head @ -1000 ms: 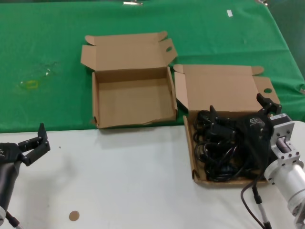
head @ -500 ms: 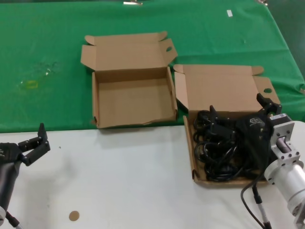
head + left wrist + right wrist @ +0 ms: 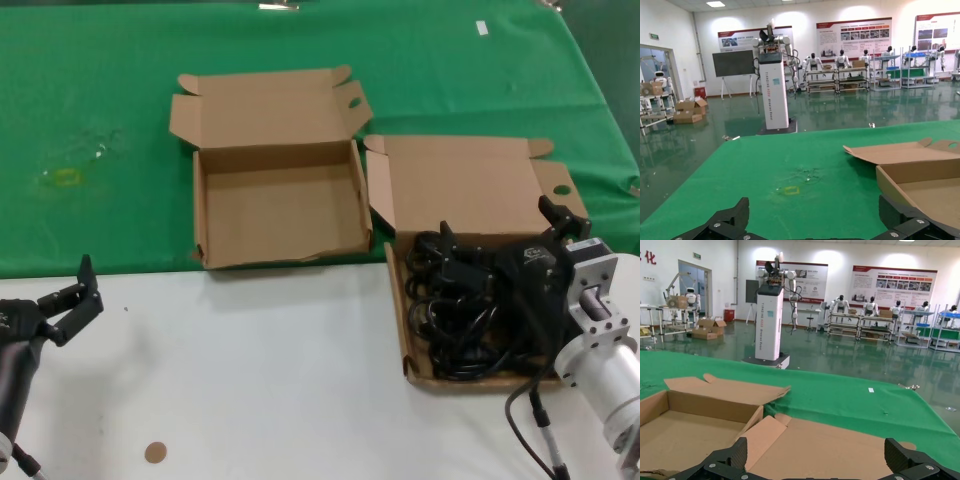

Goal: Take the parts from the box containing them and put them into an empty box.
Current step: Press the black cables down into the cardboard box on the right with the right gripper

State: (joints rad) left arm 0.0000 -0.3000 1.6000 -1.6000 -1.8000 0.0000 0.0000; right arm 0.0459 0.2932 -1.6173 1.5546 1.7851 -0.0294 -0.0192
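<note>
Hovering over the black parts (image 3: 455,310) in the box containing them (image 3: 470,200) on the right, the right gripper (image 3: 505,245) has fingers spread, nothing pinched. Left gripper (image 3: 70,300) sits spread and idle over the white table (image 3: 260,380), lower left. Empty box (image 3: 275,205) is just left of the full one, on green cloth (image 3: 90,120).

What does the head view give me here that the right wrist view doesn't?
Only the head view shows the black parts piled in the full box, the right gripper with jaws open over them, and the left gripper waiting above the white table. Of the two, only the right wrist view shows the hall and the robot stand. Both show the empty box and green cloth.
</note>
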